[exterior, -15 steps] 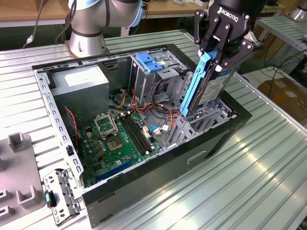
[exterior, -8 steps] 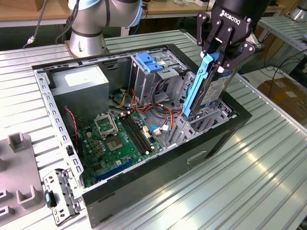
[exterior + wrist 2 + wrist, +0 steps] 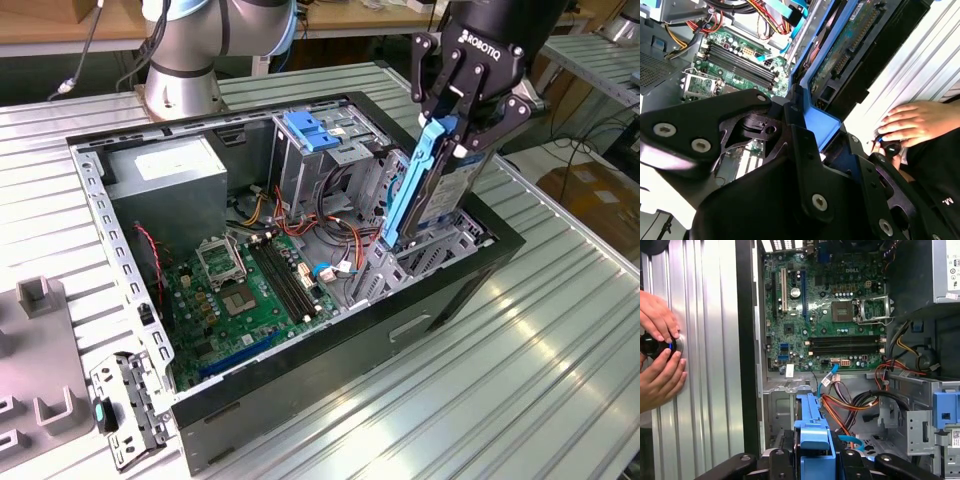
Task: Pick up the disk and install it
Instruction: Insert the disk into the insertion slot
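Observation:
The disk [image 3: 441,200], a grey drive with long bright blue rails, hangs tilted and nearly on edge, its lower end down in the drive bay [image 3: 440,245] at the open computer case's corner on the exterior view's right. My gripper [image 3: 452,135] is shut on its upper end, with black fingers clamping both flat sides. In the second wrist view the disk [image 3: 822,122] runs away from the gripper [image 3: 827,150] with its circuit board side showing. In the first wrist view the blue rail [image 3: 812,432] rises from between the gripper [image 3: 812,462] fingers towards the case's inside.
The open computer case [image 3: 300,400] lies on a ribbed metal table, holding a green motherboard [image 3: 250,290], a grey power supply [image 3: 170,170], a silver cage with a blue clip [image 3: 315,130] and loose cables. A person's hands [image 3: 660,355] rest on a black knob [image 3: 652,345] beside the case. Grey fixtures [image 3: 40,300] stand on the exterior view's left.

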Controlling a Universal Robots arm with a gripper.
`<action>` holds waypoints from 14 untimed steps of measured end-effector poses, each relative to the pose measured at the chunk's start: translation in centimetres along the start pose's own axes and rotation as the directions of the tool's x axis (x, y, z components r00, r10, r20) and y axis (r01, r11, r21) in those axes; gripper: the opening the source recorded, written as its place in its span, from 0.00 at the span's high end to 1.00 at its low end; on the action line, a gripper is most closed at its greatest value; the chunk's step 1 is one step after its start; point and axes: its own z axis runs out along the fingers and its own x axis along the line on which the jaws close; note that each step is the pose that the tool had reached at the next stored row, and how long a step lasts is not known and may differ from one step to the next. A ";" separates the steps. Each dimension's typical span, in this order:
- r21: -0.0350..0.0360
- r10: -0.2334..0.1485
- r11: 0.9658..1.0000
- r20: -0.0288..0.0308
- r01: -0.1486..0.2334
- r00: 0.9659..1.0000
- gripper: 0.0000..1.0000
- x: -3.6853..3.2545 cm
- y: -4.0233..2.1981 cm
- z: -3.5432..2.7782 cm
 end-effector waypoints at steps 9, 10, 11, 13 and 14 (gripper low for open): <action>-0.001 0.000 1.000 0.021 0.000 1.000 0.63 0.32 -0.02 0.09; -0.001 0.000 1.000 0.022 0.000 1.000 0.63 0.33 -0.03 0.10; -0.001 0.000 1.000 0.022 0.000 1.000 0.63 0.34 -0.02 0.12; -0.001 0.000 1.000 0.022 0.000 1.000 0.63 0.36 -0.03 0.18; -0.001 0.000 1.000 0.022 0.000 1.000 0.63 0.42 -0.03 0.21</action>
